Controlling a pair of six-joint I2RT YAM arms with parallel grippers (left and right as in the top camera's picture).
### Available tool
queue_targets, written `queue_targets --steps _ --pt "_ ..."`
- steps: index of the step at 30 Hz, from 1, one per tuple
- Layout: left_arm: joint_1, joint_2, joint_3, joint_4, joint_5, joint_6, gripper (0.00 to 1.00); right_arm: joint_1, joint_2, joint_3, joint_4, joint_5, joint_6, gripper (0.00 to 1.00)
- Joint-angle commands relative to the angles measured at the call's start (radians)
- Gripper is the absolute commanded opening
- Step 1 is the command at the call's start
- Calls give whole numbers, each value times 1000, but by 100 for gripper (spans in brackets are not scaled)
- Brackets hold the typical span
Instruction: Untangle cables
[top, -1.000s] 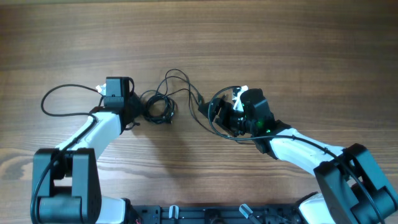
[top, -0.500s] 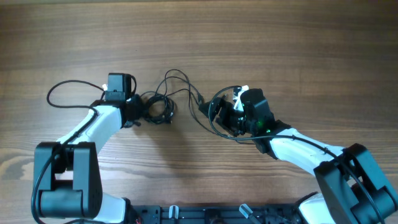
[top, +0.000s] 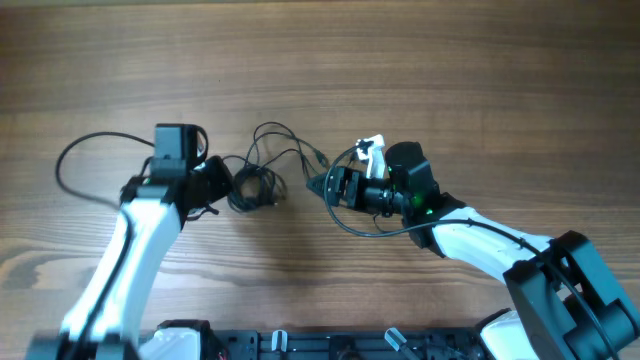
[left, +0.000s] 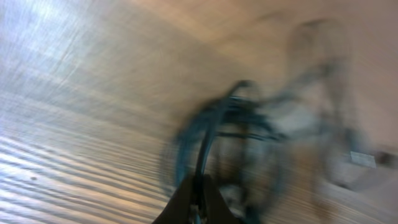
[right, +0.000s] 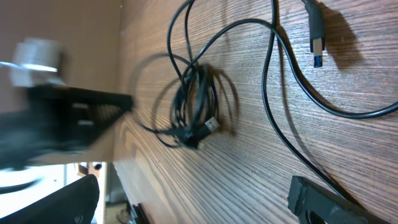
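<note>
**A:** What surface do they work on?

**B:** A brown wooden table (top: 420, 60). In the overhead view its grain runs from 9 o'clock to 3 o'clock. The right wrist view shows the fine lines of the wood and soft shadows under the wires.

**A:** And the room?

**B:** Very little shows. In the right wrist view, past the table edge at 9 o'clock, there is a pale blur, with a dark shape at 7 o'clock. I cannot tell what they are.

**A:** Where are the cables (top: 255, 187)?

**B:** They lie on the table a little toward 9 o'clock from its middle, as a small dark knot. Thin loose loops go out from it toward 12 and 1 o'clock. One plug (right: 316, 38) lies apart from the knot.

**A:** The left gripper (top: 226, 183)?

**B:** It is at 9 o'clock of the knot and raised clear of it. Its fingers are pressed together. In its own camera, which is very blurred, one strand seems to be pinched between them.

**A:** The right gripper (top: 330, 186)?

**B:** It is at 3 o'clock of the knot, near but apart, with the fingers spread and nothing between them.

**A:** Anything else?

**B:** A thick black cable (top: 75, 160) of the left arm makes a loop at 9 o'clock
</note>
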Motion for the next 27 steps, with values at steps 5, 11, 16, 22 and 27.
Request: queue_targets --steps 5,11,16,22,27 --pt "-45 -399 24 190 380 256 4 5 -13 -2 21 21 -41 100" --pt "-45 -425 24 309 589 247 4 5 -13 -2 108 -31 35 100" --pt "-45 -411 24 331 589 213 4 11 -13 -2 204 -85 38 96" --pt "-45 -396 24 381 581 160 4 124 -13 -2 230 -85 -62 87" --pt "-45 -395 24 383 582 111 4 233 -13 -2 202 288 -97 75"
